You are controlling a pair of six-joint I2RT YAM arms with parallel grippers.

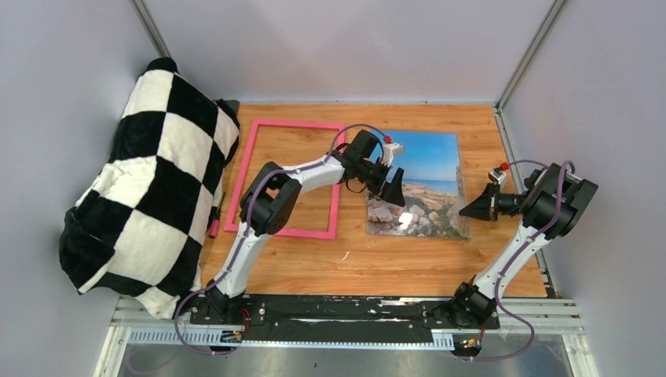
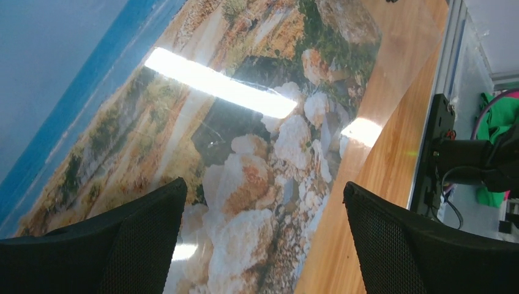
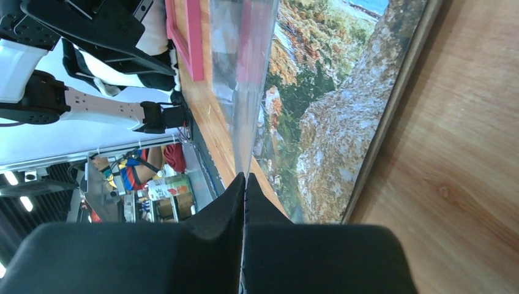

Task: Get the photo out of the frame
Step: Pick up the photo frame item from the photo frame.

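Right wrist view is showing the right gripper pinching shut, seemingly on a clear sheet covering the photo, which is lying on the tabletop's right half beside the frame. The left gripper is hovering wide open, empty. That thin sheet may be slipping free or dragging the photo.

right gripper pinches a clear sheet beside the photo.
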